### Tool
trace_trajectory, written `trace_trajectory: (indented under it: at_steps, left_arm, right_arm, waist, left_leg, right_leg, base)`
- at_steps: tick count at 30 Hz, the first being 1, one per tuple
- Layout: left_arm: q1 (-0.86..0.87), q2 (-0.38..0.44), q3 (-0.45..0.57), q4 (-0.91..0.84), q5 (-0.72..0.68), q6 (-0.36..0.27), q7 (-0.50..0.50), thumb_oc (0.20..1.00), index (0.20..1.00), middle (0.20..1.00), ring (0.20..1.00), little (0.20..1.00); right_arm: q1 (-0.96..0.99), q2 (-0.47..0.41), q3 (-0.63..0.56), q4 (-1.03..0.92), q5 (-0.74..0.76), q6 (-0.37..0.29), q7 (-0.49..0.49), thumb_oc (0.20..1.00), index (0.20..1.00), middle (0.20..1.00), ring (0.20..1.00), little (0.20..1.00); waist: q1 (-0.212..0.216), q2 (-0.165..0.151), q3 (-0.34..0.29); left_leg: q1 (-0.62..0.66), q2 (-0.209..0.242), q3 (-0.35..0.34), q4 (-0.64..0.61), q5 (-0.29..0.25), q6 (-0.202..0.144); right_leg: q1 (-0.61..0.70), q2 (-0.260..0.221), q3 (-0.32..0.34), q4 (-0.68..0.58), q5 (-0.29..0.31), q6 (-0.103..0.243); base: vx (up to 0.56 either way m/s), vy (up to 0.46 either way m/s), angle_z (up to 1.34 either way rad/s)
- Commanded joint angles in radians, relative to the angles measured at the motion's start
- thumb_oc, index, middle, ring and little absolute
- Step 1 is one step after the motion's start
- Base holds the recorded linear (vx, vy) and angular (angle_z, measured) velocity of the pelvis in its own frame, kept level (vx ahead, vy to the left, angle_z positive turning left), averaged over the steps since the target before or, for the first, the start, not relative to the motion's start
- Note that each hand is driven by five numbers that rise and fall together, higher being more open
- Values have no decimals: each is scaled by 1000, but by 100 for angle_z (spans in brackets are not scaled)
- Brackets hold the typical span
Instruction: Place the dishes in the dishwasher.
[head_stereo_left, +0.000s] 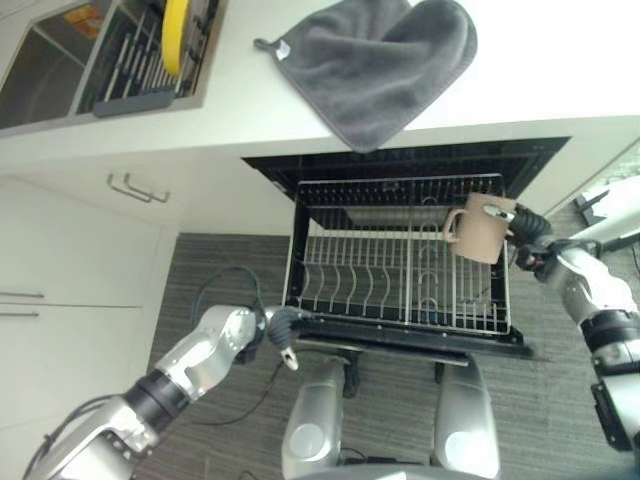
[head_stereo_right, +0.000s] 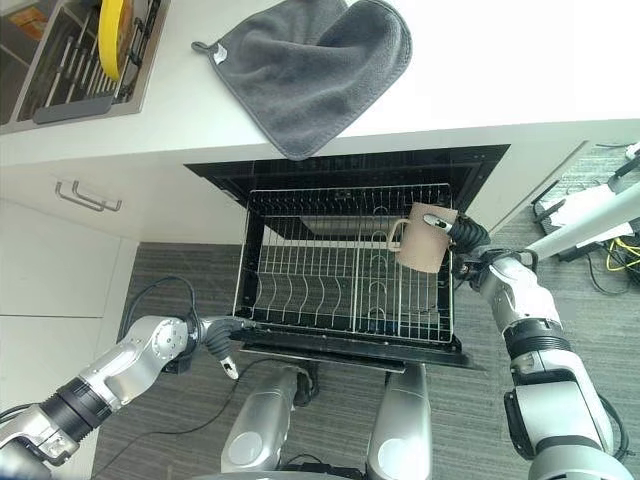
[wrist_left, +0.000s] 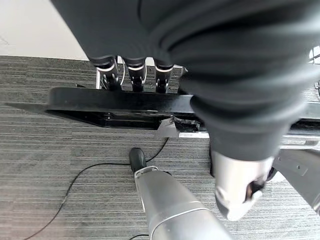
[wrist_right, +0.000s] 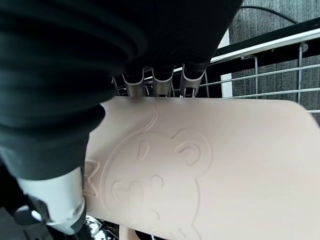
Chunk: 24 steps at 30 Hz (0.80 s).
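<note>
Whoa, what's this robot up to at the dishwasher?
It is loading dishes. The right robot hand has its fingers curled round a beige mug and holds it over the right side of the pulled-out wire rack, which looks empty so far. The left robot hand is down at the front edge of the open dishwasher door, fingers over that edge. Up on the counter lies a grey cloth, and a yellow plate stands in a sink rack.

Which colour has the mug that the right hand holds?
The mug is beige-pink, clearest in the right wrist view.
</note>
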Motion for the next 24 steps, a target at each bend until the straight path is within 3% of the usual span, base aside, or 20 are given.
trace_trajectory:
  at_steps: [1,14,15,16,24]
  left_arm:
    - [163,30,-85,-17,-85,3,-33,1000,1000,1000,1000,1000]
    - [159,11,-120,-2,-116,-3,16,1000,1000,1000,1000,1000]
    - [161,10,-125,2,-117,-5,23,1000,1000,1000,1000,1000]
    - [165,8,-128,7,-119,-8,34,1000,1000,1000,1000,1000]
    - [180,-4,-132,13,-116,-14,71,1000,1000,1000,1000,1000]
  right_arm:
    - [-82,7,-29,43,-27,-47,-19,200,200,200,200,200]
    - [-177,-8,8,173,-143,-56,-130,206,206,206,206,206]
    - [-182,-9,9,172,-146,-58,-144,423,423,423,423,423]
    - [-186,-11,10,165,-146,-63,-164,1000,1000,1000,1000,1000]
    - [-177,3,3,109,-140,-66,-218,1000,1000,1000,1000,1000]
  waist:
    - [28,-26,4]
    - [37,-1,14]
    - [37,0,15]
    - [35,0,16]
    - [28,-2,21]
  left_leg:
    - [-56,25,-56,106,-31,-7]
    - [-70,11,-49,116,-36,6]
    - [-70,11,-49,117,-36,6]
    - [-71,11,-48,116,-36,7]
    - [-68,11,-38,121,-45,15]
  right_leg:
    - [84,-53,-27,-72,-12,29]
    - [52,-60,-18,-30,-25,23]
    - [50,-60,-17,-28,-26,23]
    - [46,-59,-15,-25,-27,22]
    - [42,-53,-9,-14,-38,18]
  base:
    - [-8,56,0]
    - [2,6,0]
    - [0,0,0]
    - [0,0,0]
    - [1,1,-1]
